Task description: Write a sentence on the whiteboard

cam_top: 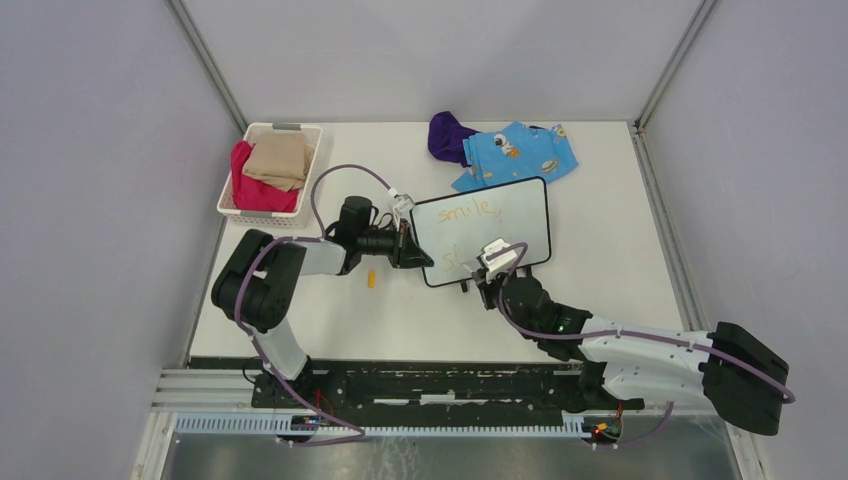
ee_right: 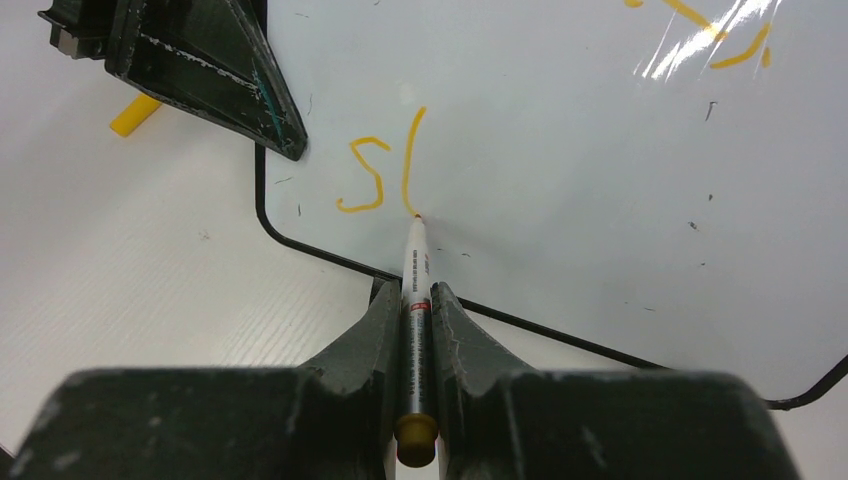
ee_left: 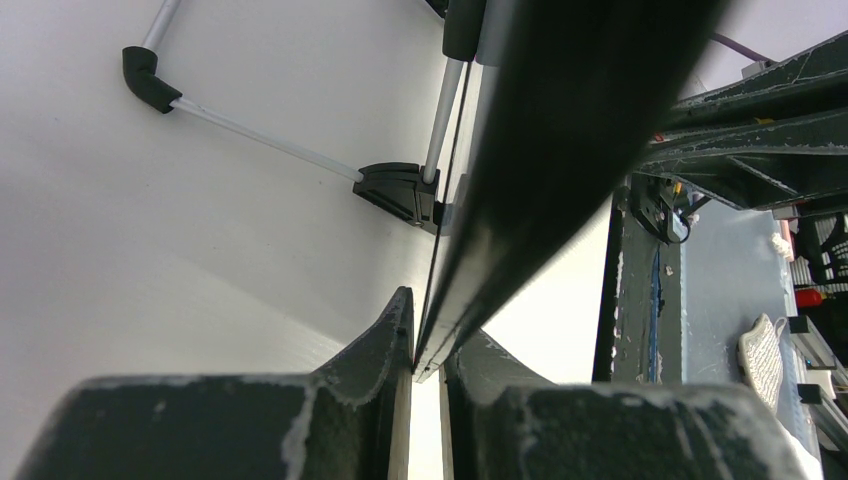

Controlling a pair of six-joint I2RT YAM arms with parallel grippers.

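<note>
Orange sentence (cam_top: 468, 212), we record, runs to one word plus two letters on the single whiteboard (cam_top: 525, 225) on the tabletop (cam_top: 620, 290); left gripper (ee_left: 428, 350) clamps its edge, right gripper (ee_right: 417, 300) grasps one marker (ee_right: 414, 250) touching it.

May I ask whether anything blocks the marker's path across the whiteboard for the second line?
Nothing visible does. The marker in the right gripper touches the whiteboard after the orange "s"; the board beyond is bare. The left gripper clamps its left edge.
</note>
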